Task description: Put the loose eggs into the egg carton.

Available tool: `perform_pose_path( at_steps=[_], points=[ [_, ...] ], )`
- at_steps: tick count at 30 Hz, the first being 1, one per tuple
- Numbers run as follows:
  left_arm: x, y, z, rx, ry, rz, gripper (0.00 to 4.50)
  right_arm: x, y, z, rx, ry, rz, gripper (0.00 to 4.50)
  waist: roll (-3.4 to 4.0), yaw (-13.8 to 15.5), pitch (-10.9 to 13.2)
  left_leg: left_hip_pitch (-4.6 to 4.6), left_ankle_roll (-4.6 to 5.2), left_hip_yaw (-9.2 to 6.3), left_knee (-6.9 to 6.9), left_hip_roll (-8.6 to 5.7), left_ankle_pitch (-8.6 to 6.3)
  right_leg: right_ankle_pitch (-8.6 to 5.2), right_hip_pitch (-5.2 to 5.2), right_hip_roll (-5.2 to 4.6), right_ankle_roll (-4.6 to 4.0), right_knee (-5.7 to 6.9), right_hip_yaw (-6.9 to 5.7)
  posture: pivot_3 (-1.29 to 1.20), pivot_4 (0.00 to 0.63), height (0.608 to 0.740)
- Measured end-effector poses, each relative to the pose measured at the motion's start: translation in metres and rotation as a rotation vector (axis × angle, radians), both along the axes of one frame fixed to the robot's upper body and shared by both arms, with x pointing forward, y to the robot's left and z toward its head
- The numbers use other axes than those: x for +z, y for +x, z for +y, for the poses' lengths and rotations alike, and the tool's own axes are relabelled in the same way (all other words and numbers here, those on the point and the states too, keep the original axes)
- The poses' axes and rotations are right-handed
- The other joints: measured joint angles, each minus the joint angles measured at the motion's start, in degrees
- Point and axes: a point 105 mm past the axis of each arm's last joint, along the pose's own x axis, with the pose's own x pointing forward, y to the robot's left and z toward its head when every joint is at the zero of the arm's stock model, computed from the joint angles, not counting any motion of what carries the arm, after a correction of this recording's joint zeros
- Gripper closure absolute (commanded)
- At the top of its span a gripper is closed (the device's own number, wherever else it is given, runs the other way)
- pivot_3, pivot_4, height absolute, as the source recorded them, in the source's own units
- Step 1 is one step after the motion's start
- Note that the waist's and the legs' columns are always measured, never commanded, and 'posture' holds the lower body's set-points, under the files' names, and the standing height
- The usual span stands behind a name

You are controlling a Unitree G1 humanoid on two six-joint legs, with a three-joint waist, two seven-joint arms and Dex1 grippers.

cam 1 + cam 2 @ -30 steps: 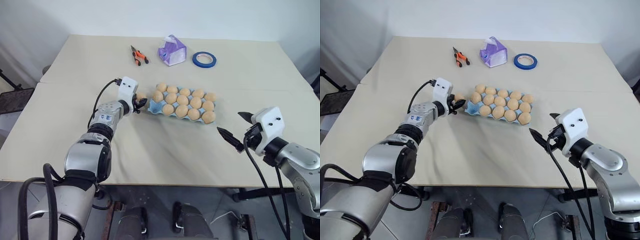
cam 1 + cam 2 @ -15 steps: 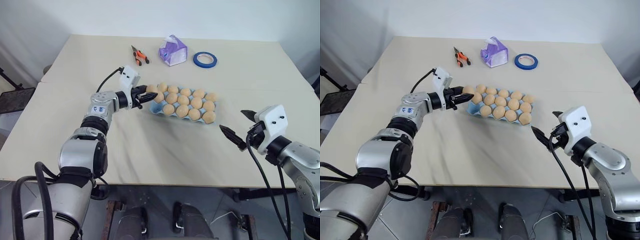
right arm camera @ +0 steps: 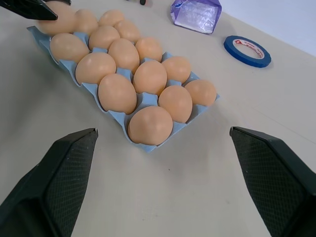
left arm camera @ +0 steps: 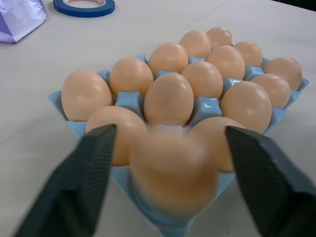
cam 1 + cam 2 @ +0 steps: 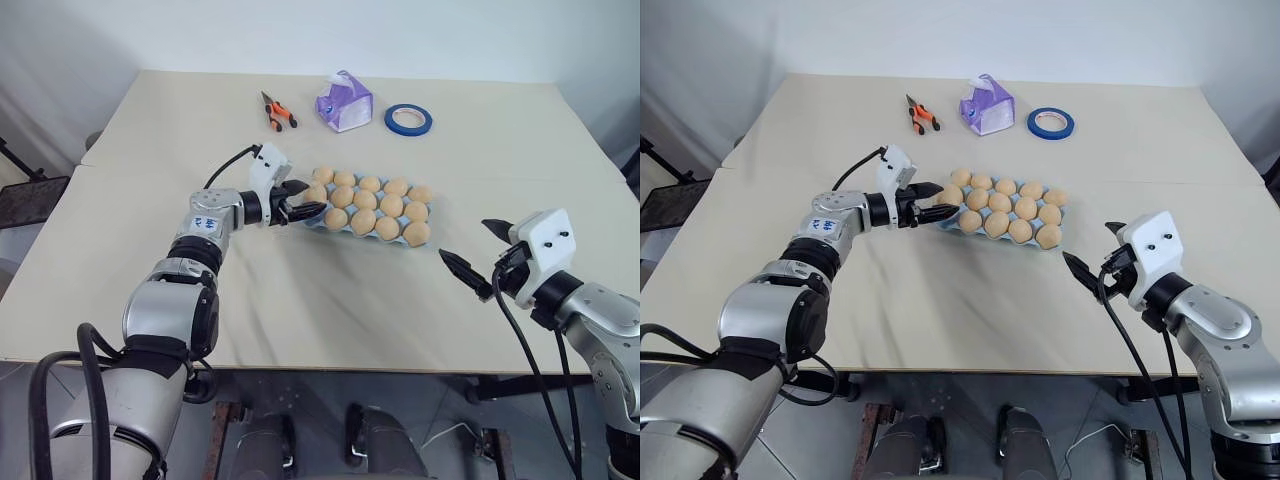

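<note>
The right gripper (image 5: 478,255) idles wide at four o'clock. At centre, the light blue moulded egg carton (image 5: 312,217) runs nine-to-three; its pale tan-orange eggs (image 5: 363,221) look seated. The left gripper (image 5: 305,199) stands spread around the nine-o'clock end egg (image 4: 173,170), nearer.

Bright, even, soft light from above; shadows under the egg carton (image 5: 318,218) and arms are faint. No glare on the matte table (image 5: 330,300). In the left wrist view the nearest egg (image 4: 173,170) and fingers (image 4: 79,192) are blurred
</note>
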Motion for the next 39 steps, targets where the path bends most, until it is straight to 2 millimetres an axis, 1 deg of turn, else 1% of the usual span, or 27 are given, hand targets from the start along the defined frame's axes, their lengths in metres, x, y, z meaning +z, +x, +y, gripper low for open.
perform_pose_path(
  at_steps=[7, 10, 12, 13, 15, 16, 19, 20, 22, 23, 26, 29, 31, 35, 39],
  points=[
    [0.008, -0.003, -0.003, -0.049, -0.005, -0.026, 0.03, 0.005, 0.002, 0.001, 0.008, 0.000, -0.014, 0.00, 0.00, 0.0, 0.0, 0.00, 0.00, 0.00, 0.02, 0.00, 0.00, 0.00, 0.00, 0.00, 0.00, 0.02, 0.00, 0.00, 0.150, 0.740],
    [0.013, -0.007, 0.001, -0.076, -0.041, -0.047, 0.03, 0.006, 0.005, 0.002, 0.020, 0.001, -0.013, 0.00, 0.00, -0.1, 0.0, 0.01, 0.00, 0.00, 0.02, 0.01, 0.00, 0.00, 0.00, 0.01, 0.00, 0.03, 0.01, 0.00, 0.150, 0.740],
    [0.023, -0.012, 0.012, -0.110, -0.087, -0.080, 0.03, 0.005, 0.007, 0.004, 0.042, -0.008, -0.003, 0.00, 0.00, -0.4, 0.0, 0.02, -0.02, 0.02, 0.01, 0.03, 0.01, 0.00, -0.02, 0.01, 0.00, 0.04, 0.04, 0.00, 0.150, 0.740],
    [0.028, -0.015, 0.020, -0.125, -0.094, -0.102, 0.03, 0.005, 0.007, 0.005, 0.057, -0.014, -0.005, 0.00, 0.00, -0.5, 0.0, 0.03, -0.03, 0.03, 0.00, 0.04, 0.02, 0.00, -0.02, 0.01, -0.01, 0.04, 0.05, 0.00, 0.150, 0.740],
    [0.035, -0.022, 0.037, -0.142, -0.082, -0.129, 0.03, 0.003, 0.008, 0.008, 0.093, -0.026, 0.010, 0.00, 0.01, -0.5, 0.0, 0.08, -0.15, 0.04, -0.02, 0.04, 0.09, -0.01, -0.02, 0.04, -0.01, 0.08, 0.07, 0.00, 0.150, 0.740],
    [0.035, -0.025, 0.045, -0.143, -0.074, -0.133, 0.03, 0.002, 0.008, 0.008, 0.109, -0.031, 0.018, 0.00, 0.01, -0.5, 0.0, 0.08, -0.15, 0.05, -0.02, 0.03, 0.09, -0.01, -0.01, 0.03, -0.01, 0.08, 0.07, 0.00, 0.150, 0.740],
    [0.021, -0.037, 0.072, -0.136, -0.034, -0.103, 0.03, -0.002, 0.007, 0.012, 0.169, -0.051, 0.037, 0.00, 0.01, -0.5, 0.0, 0.13, -0.15, 0.10, 0.02, 0.03, 0.08, 0.00, 0.02, 0.03, -0.01, 0.08, 0.14, 0.00, 0.150, 0.740],
    [0.013, -0.046, 0.085, -0.142, -0.018, -0.083, 0.03, -0.004, 0.008, 0.014, 0.199, -0.056, 0.050, 0.00, 0.01, -0.8, 0.0, 0.16, -0.14, 0.11, 0.01, 0.03, 0.08, -0.01, 0.06, 0.01, -0.01, 0.08, 0.15, 0.00, 0.150, 0.740],
    [-0.002, -0.062, 0.101, -0.147, 0.002, -0.038, 0.03, -0.009, 0.009, 0.015, 0.236, -0.053, 0.072, 0.00, 0.01, -0.8, 0.0, 0.17, -0.14, 0.11, 0.02, 0.03, 0.08, 0.00, 0.07, 0.00, -0.01, 0.09, 0.17, 0.00, 0.150, 0.740],
    [-0.007, -0.068, 0.106, -0.154, 0.008, -0.024, 0.03, -0.011, 0.009, 0.015, 0.249, -0.055, 0.082, 0.00, 0.01, -0.9, 0.0, 0.19, -0.14, 0.11, 0.03, 0.04, 0.08, 0.00, 0.07, -0.07, -0.01, 0.10, 0.21, 0.00, 0.150, 0.740],
    [-0.019, -0.097, 0.120, -0.187, 0.025, 0.024, 0.03, -0.018, 0.012, 0.021, 0.333, -0.064, 0.113, 0.00, 0.01, -1.2, 0.0, 0.26, -0.14, 0.10, 0.03, 0.06, 0.08, 0.00, 0.17, -0.14, -0.01, 0.08, 0.27, 0.00, 0.150, 0.740],
    [-0.026, -0.110, 0.122, -0.206, 0.023, 0.052, 0.03, -0.022, 0.016, 0.024, 0.384, -0.069, 0.129, 0.00, 0.01, -1.0, 0.0, 0.35, -0.01, -0.14, 0.04, 0.06, -0.01, 0.02, 0.43, -0.34, -0.06, 0.00, 0.30, 0.00, 0.150, 0.740],
    [-0.027, -0.114, 0.120, -0.207, 0.013, 0.059, 0.03, -0.022, 0.018, 0.029, 0.430, -0.078, 0.133, 0.00, 0.01, -1.0, 0.0, 0.36, -0.22, -0.25, 0.03, 0.06, -0.11, 0.08, 0.49, -0.43, -0.16, -0.04, 0.32, 0.00, 0.150, 0.740],
    [-0.025, -0.115, 0.118, -0.196, 0.005, 0.052, 0.03, -0.023, 0.021, 0.033, 0.484, -0.083, 0.140, 0.00, 0.02, -1.0, 0.0, 0.38, -0.30, -0.31, 0.00, 0.05, -0.08, 0.10, 0.52, -0.48, -0.19, -0.02, 0.28, 0.00, 0.150, 0.740],
    [-0.027, -0.116, 0.118, -0.180, -0.008, 0.054, 0.03, -0.028, 0.023, 0.033, 0.489, -0.072, 0.153, 0.00, 0.02, -1.3, 0.0, 0.38, -0.31, -0.30, -0.04, 0.03, -0.06, 0.10, 0.51, -0.51, -0.19, -0.03, 0.27, 0.00, 0.150, 0.740]
  ],
)
